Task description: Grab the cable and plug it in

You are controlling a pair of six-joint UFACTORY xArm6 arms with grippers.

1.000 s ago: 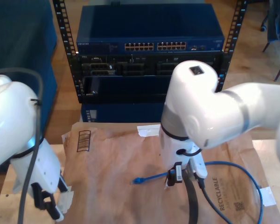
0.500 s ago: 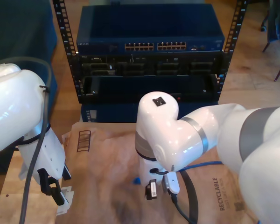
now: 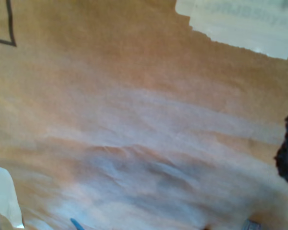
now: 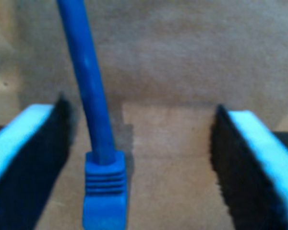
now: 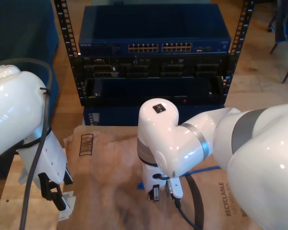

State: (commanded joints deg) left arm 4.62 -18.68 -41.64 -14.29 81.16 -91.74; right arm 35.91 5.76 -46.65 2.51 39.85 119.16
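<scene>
The bright-blue cable (image 4: pixel 86 86) lies on brown paper, and its ribbed plug end (image 4: pixel 104 191) rests between the fingers of my second gripper (image 4: pixel 141 163). That gripper is open, with neither pad touching the plug, which sits nearer one pad. In the exterior view, the second arm's wrist covers the plug, so only short blue stretches of the cable (image 5: pixel 204 170) show beside it. My first gripper (image 5: pixel 55 195) hangs low at the exterior view's left over the paper's edge, open and holding nothing. A sliver of blue (image 3: pixel 76 224) shows in the first wrist view.
A server rack stands behind the table, with a blue network switch (image 5: pixel 158 47) whose port rows face forward. Brown paper (image 5: pixel 105 163) marked RECYCLABLE covers the wooden table (image 5: pixel 9 201). A thick black robot cable (image 5: pixel 197 203) loops down from the second arm.
The second arm has swung toward the exterior view's left and dropped over the cable's plug end, covering it. The first gripper shifted slightly up and toward the paper.
</scene>
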